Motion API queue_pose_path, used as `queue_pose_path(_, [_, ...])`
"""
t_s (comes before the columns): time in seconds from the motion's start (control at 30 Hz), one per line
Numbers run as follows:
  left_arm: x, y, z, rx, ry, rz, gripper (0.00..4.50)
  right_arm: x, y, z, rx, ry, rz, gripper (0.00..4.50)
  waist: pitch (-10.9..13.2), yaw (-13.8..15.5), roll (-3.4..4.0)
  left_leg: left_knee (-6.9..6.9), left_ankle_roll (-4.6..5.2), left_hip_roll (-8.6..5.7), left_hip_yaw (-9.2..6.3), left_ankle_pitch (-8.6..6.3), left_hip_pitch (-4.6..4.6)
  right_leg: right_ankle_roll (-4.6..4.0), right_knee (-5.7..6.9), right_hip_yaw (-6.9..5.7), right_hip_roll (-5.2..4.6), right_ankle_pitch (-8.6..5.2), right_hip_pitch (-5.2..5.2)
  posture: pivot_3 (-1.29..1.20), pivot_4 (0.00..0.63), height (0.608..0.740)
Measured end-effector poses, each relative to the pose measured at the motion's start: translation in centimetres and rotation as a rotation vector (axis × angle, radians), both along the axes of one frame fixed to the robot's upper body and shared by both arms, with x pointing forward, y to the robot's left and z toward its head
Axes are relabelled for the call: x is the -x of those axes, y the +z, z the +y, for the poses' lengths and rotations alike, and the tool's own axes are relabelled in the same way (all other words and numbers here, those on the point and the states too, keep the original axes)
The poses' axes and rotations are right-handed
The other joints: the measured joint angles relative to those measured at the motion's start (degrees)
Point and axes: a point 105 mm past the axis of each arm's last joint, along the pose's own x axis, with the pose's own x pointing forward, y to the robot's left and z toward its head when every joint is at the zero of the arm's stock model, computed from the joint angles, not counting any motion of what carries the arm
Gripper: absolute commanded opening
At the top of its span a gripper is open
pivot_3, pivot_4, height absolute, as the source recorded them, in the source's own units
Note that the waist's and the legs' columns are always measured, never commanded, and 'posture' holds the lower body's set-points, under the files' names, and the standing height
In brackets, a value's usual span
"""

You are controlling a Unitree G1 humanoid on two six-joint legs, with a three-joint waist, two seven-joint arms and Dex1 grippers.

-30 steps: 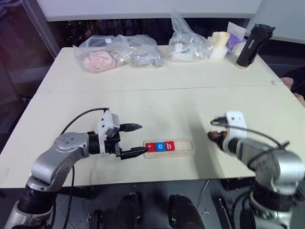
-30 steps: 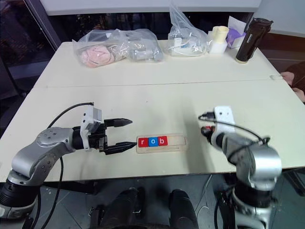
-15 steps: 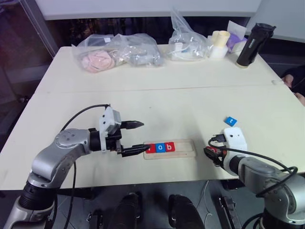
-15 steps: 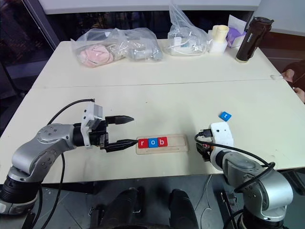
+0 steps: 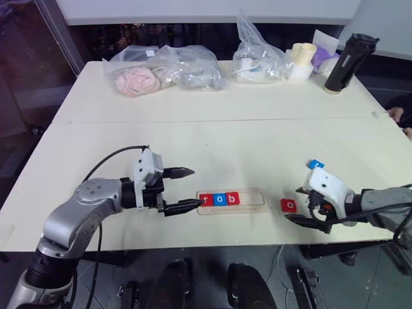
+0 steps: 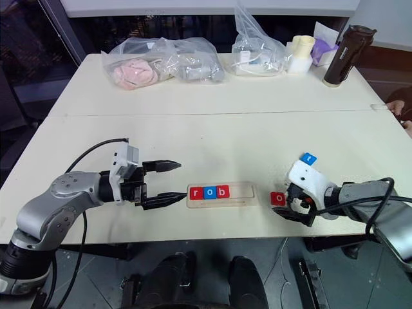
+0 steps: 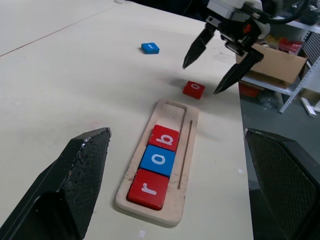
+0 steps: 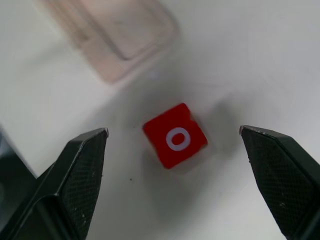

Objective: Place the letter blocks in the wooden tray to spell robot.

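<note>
The wooden tray point(image 5: 254, 201) lies near the table's front edge with three letter blocks at its left end: red r point(image 5: 206, 200), blue o point(image 5: 219, 199), red b point(image 5: 232, 199). Its right part is bare. A red o block point(image 8: 175, 141) lies flat on the table just right of the tray. My right gripper point(image 7: 200, 79) hangs open over it, one finger on each side, not touching. A blue block point(image 5: 315, 165) lies farther back on the right. My left gripper point(image 5: 196, 187) is open and level at the tray's left end, its lower fingertip close to the tray.
Clear plastic bags point(image 5: 161, 67) line the far edge, along with a cream cup point(image 5: 299, 60) and a black bottle point(image 5: 344, 63). A person's hand point(image 5: 393, 114) shows at the right edge. Tray and blocks sit close to the front table edge.
My right gripper has rolled over, swung right and opened. The red o block now lies on the table beneath it, and the blue block has come into view. The left arm has stayed still.
</note>
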Motion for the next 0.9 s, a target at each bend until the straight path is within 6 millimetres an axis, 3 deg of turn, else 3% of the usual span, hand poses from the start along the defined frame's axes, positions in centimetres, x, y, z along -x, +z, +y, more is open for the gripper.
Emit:
queue_pose_path(0.17, [0.0, 0.0, 0.0, -0.001, 0.002, 0.001, 4.50, -1.2, -0.6, -1.6, 0.018, 0.093, -0.009, 4.34, 0.0, 0.1, 0.02, 0.08, -0.01, 0.02, -0.01, -0.01, -0.01, 0.02, 0.04, 0.03, -0.05, 0.08, -0.01, 0.00, 0.150, 0.725])
queue_pose_path(0.57, [0.3, -0.5, 0.5, -0.006, 0.006, 0.003, 4.50, -1.6, -2.2, -1.2, -0.006, 0.181, 0.034, 4.34, 0.0, 0.2, 0.03, 0.12, -0.02, 0.03, -0.03, -0.01, -0.01, 0.00, 0.07, 0.05, -0.09, 0.10, 0.01, 0.00, 0.150, 0.725])
queue_pose_path(0.67, [0.3, -0.5, 0.5, -0.006, 0.007, 0.004, 4.50, -1.8, -2.1, -1.1, 0.003, 0.189, 0.023, 3.46, 0.0, 0.2, 0.03, 0.13, -0.03, 0.03, -0.03, -0.02, -0.01, 0.00, 0.07, 0.05, -0.10, 0.11, 0.01, 0.00, 0.150, 0.725])
queue_pose_path(0.8, [0.2, -0.5, 0.6, -0.006, 0.011, 0.004, 4.50, -1.8, -2.3, -0.8, 0.001, 0.199, 0.016, 1.36, 0.0, 0.2, 0.03, 0.14, -0.02, 0.03, -0.03, -0.01, 0.00, 0.02, 0.07, 0.05, -0.09, 0.12, 0.02, 0.00, 0.150, 0.725])
queue_pose_path(0.83, [0.2, -0.5, 0.5, -0.006, 0.013, 0.005, 4.50, -1.9, -2.2, -0.7, 0.002, 0.203, 0.009, 1.11, 0.0, 0.1, 0.03, 0.16, -0.02, 0.03, -0.03, -0.01, 0.01, 0.03, 0.08, 0.05, -0.09, 0.13, 0.03, 0.00, 0.150, 0.725])
queue_pose_path(0.9, [0.1, -0.5, 0.6, -0.007, 0.018, 0.006, 4.50, -2.1, -2.1, -0.6, 0.007, 0.204, 0.001, 1.12, 0.0, 0.1, 0.03, 0.18, -0.03, 0.03, -0.03, -0.02, 0.01, 0.06, 0.08, 0.05, -0.09, 0.16, 0.04, 0.00, 0.150, 0.725])
